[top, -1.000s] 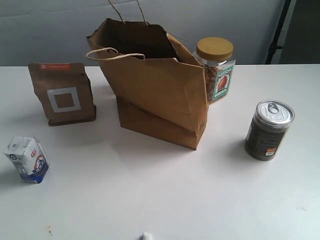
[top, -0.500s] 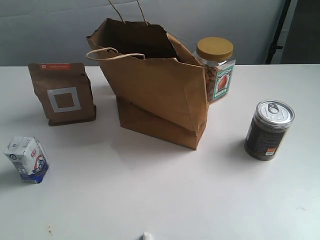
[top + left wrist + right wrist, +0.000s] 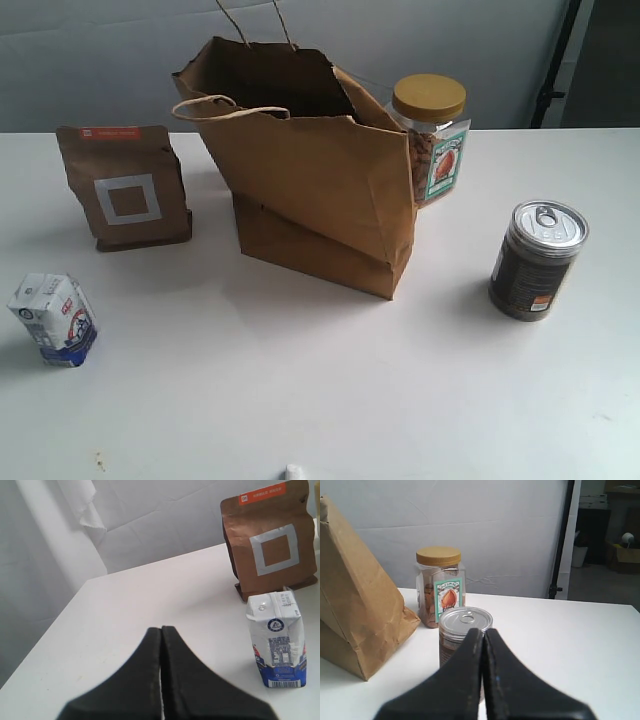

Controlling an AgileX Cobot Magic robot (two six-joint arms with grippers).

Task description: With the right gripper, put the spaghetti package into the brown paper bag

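The brown paper bag (image 3: 310, 180) stands open at the table's middle back, leaning, its twisted handles up; one side of it shows in the right wrist view as the brown paper bag (image 3: 355, 590). The spaghetti package is not visible in any view. My right gripper (image 3: 483, 632) is shut with nothing between its black fingers, hovering just in front of a dark can. My left gripper (image 3: 161, 630) is shut and empty too, over bare table near a small carton. Neither gripper appears in the exterior view.
A small brown pouch (image 3: 125, 187) with a white square label stands left of the bag. A white and blue carton (image 3: 55, 318) sits at front left. A yellow-lidded jar (image 3: 432, 140) stands behind the bag's right side. A dark can (image 3: 537, 260) with a pull-tab lid stands at right.
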